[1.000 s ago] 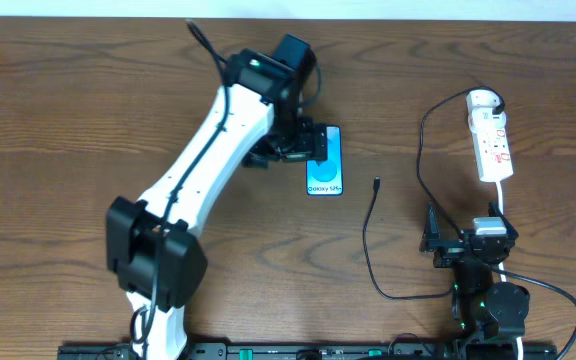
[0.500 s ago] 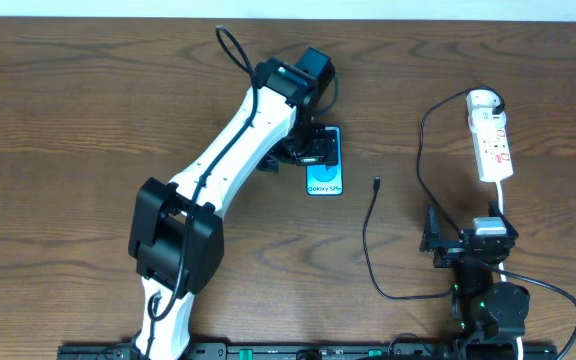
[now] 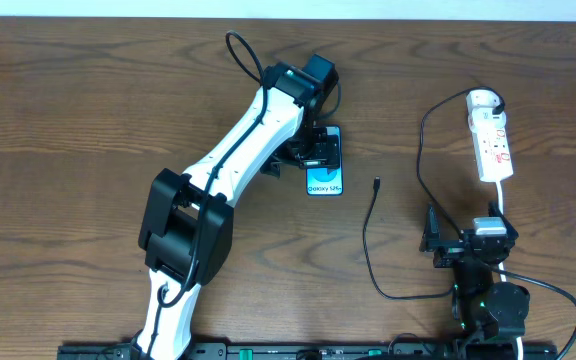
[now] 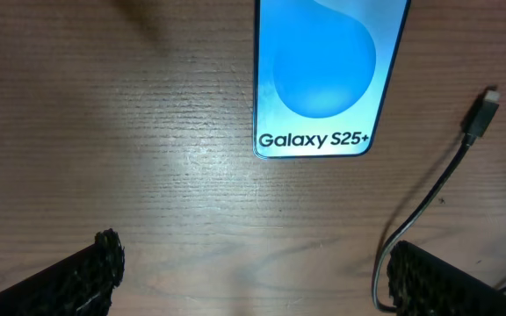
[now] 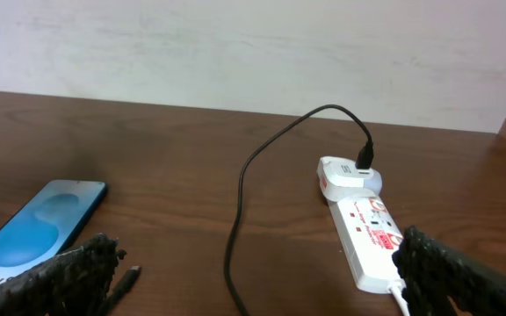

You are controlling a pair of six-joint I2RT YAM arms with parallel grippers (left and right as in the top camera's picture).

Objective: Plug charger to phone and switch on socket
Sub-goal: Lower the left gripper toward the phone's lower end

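Note:
The phone (image 3: 327,178) lies flat at the table's middle, blue screen up, its "Galaxy" end toward the front; it also shows in the left wrist view (image 4: 328,79) and the right wrist view (image 5: 35,221). My left gripper (image 3: 313,150) hovers over the phone's far half, open and empty (image 4: 253,272). The charger cable (image 3: 368,240) runs from the socket (image 3: 492,140) in a loop, and its small plug (image 3: 376,184) lies loose right of the phone (image 4: 480,114). My right gripper (image 3: 468,243) rests open and empty (image 5: 253,272) near the front, below the socket (image 5: 367,230).
The socket's white lead (image 3: 508,205) runs toward the right arm's base. The left arm (image 3: 228,170) stretches diagonally across the table's middle. A white wall (image 5: 235,44) stands behind the far table edge.
The left arm has swung further right and its elbow has moved right with it; the gripper stays over the phone's far end. The right arm, cable and socket have not moved.

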